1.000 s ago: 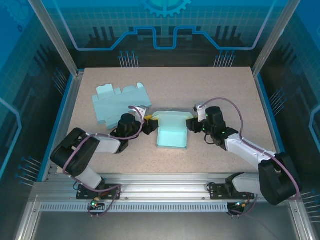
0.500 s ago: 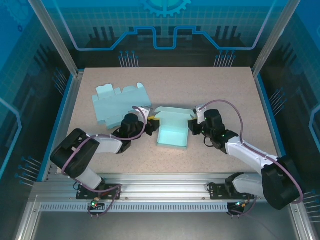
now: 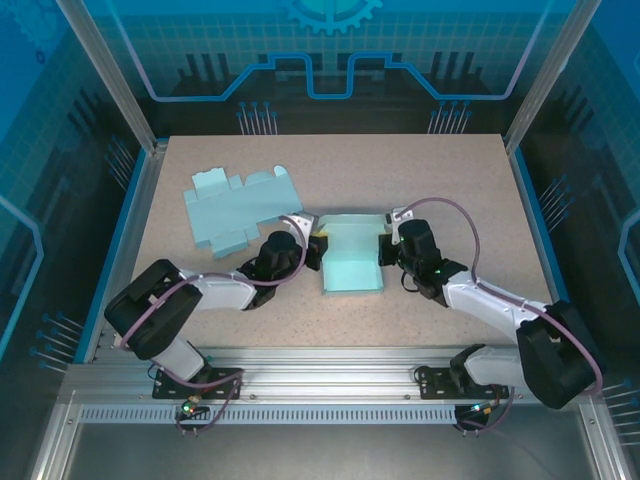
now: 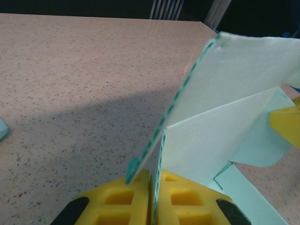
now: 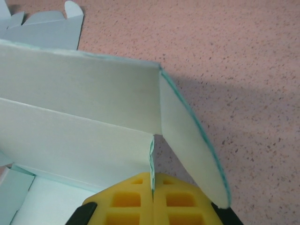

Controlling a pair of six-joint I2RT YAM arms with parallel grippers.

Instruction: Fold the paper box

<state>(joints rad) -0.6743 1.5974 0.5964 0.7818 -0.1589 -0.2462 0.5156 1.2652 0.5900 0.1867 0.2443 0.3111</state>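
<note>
left gripper (image 4: 152, 187) of mine is pinched tight on the left side flap of the half-folded pale teal paper box (image 3: 352, 268), my right gripper (image 5: 153, 186) is clamped on its right side flap, and the box sits mid-table on the speckled beige tabletop (image 3: 450, 180), near a flat pale teal paper blank (image 3: 235, 205).

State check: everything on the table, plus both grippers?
paper box: partly folded, walls raised, top open.
flat blank: unfolded, lying flat.
left gripper: shut on the paper box's left side flap.
right gripper: shut on the paper box's right side flap.
</note>
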